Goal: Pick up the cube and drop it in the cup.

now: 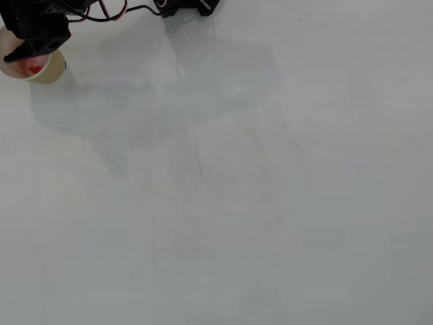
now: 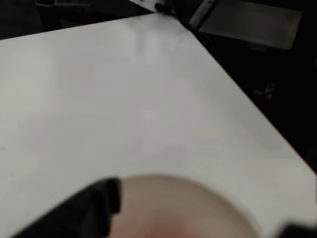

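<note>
Plain white table (image 1: 257,203), pretty much bare. Up in the overhead view's top-left corner the cube (image 1: 33,67) sits inside the cup (image 1: 53,70), fingers (image 1: 27,53) right over it, grip state unclear. Bumping the rim could easily topple that cup.

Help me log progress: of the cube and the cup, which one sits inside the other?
The red cube sits inside the cream paper cup, at the overhead view's top-left corner. The cup is the wider, open-mouthed one; the gripper hangs over its rim.
</note>
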### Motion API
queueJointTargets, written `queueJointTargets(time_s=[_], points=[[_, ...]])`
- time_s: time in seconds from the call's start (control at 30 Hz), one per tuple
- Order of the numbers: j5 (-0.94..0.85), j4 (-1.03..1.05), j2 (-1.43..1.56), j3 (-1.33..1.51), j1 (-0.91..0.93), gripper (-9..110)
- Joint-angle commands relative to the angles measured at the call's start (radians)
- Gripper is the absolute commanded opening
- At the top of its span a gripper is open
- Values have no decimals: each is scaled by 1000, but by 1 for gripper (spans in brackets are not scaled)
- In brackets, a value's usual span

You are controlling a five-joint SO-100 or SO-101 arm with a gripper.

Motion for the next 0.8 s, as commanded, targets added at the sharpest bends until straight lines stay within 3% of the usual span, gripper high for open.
queueJointTargets(time_s=[0.0,0.27,0.53,0.77], points=[[3,0,40,-106,-2,34],[3,0,44,-101,-2,31],[3,-9,55,-104,5,2],[8,32,63,-107,-17,0]])
